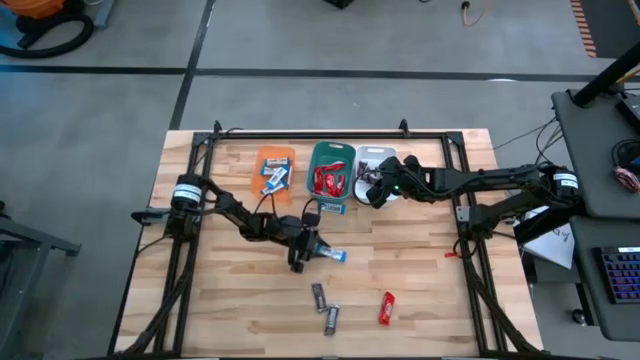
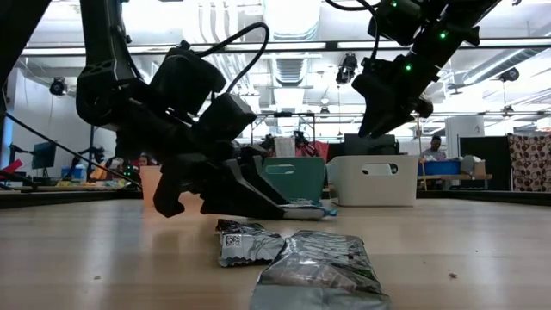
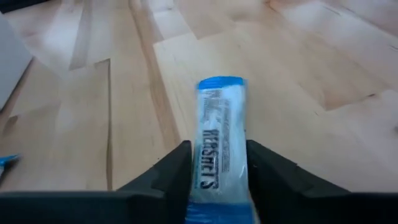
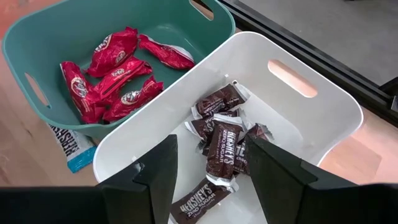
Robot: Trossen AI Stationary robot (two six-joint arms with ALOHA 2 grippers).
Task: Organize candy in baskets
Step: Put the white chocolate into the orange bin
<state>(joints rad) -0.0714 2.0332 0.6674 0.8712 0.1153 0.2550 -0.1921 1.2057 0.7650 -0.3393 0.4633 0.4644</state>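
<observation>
A blue-and-white candy bar [image 3: 221,124] lies flat on the wooden table near its middle [image 1: 332,254]. My left gripper [image 3: 217,186] is down at the table with a finger on each side of it, closed onto it [image 2: 258,202]. My right gripper [image 4: 211,180] hangs open above the white basket [image 4: 323,106], nothing between its fingers; dark-wrapped candy [image 4: 221,146] lies in the basket below. The teal basket [image 4: 37,37] holds red candy [image 4: 115,71]. The orange basket [image 1: 274,170] holds blue-and-white bars. My left gripper pinches the blue-and-white bar between its two fingers, at the bar's two long edges [image 3: 205,174] near the end closest to the wrist. The fingers slant down from the table's left and lie along the bar. The bar rests flat on the table, its free end [image 3: 221,84] toward the right.
Two loose dark bars [image 1: 318,295] [image 1: 331,318] and a red bar [image 1: 386,308] lie toward the near edge. Another blue-and-white bar [image 1: 330,208] lies against the teal basket's near wall. The three baskets stand in a row at the far side.
</observation>
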